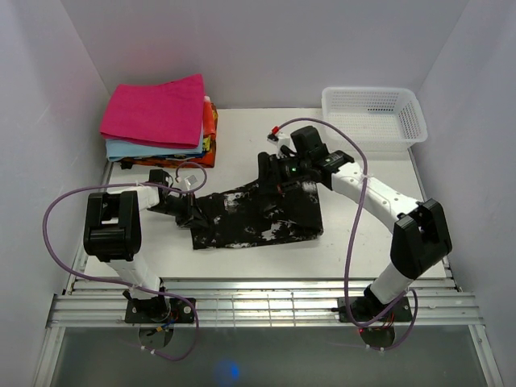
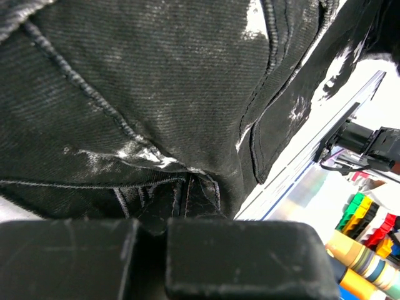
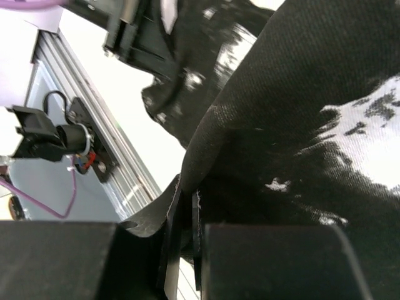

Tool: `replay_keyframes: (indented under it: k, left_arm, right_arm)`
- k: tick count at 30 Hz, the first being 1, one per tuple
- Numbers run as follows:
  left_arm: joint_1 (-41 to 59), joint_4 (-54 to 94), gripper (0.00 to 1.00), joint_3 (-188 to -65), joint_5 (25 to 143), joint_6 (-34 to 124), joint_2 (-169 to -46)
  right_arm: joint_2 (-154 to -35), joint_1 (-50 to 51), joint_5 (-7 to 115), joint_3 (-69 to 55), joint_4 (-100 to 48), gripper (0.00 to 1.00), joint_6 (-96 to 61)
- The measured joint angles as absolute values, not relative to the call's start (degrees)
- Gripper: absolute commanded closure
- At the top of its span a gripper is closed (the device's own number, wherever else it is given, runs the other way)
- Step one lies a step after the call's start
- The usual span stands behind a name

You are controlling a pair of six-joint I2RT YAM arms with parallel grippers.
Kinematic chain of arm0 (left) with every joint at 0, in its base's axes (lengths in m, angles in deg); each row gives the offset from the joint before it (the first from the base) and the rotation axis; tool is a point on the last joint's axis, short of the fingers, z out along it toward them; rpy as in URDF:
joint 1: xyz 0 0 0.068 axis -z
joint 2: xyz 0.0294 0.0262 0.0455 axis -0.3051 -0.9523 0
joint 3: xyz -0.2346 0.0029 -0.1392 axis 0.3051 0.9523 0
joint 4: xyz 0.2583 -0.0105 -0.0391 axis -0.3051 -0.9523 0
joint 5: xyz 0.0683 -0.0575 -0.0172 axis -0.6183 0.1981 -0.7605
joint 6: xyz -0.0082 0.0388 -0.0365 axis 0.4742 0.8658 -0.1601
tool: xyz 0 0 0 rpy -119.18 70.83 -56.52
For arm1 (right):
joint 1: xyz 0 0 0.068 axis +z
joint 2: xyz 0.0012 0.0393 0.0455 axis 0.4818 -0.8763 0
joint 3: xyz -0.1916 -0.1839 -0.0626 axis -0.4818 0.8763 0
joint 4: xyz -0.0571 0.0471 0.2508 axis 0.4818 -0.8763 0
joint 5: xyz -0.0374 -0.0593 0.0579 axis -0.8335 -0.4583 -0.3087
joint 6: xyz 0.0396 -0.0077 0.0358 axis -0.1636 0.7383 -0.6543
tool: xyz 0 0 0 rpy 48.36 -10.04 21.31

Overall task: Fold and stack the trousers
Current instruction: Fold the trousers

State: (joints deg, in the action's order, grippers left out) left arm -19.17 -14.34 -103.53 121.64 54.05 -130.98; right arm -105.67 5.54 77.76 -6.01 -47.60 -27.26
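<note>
Clenched left fingers (image 2: 237,256) pinch a seamed edge of the trousers (image 1: 258,216) at their 9 o'clock end; right fingers (image 3: 275,262) clamp a raised fold at their 12 o'clock edge. Trousers lie bunched mid-table (image 1: 363,242). Stacked cloths (image 1: 157,113) sit at 11 o'clock, a basket (image 1: 373,113) at 1 o'clock.

The trousers (image 1: 258,216) are matt black twill cloth — ribbed weave, stitched seams, chalky white blotches. The basket (image 1: 372,90) is white latticed plastic; the rail (image 1: 266,300) is ribbed, shiny metal — the table (image 1: 242,145) smooth and matt.
</note>
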Motion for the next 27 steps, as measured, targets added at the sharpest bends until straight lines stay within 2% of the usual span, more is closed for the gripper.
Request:
replay_keyframes:
  k: [10,19,27]
  left_arm:
    - [-19.15,-13.42,1.00,-103.42,123.45,52.54,-132.22]
    - [-19.17,-12.53,1.00,-102.87,123.96,51.73,-132.03]
    - [-19.15,-11.54,1.00,-101.93,123.61,51.43,-131.04]
  right_arm:
    - [-115.22,15.34,74.77,-12.15,-41.90,0.92,-33.99]
    - [-122.35,18.40,73.61,-16.10,-40.87,0.92,-37.51]
    - [-123.92,20.63,72.14,-17.24,-40.74,0.92,-39.98]
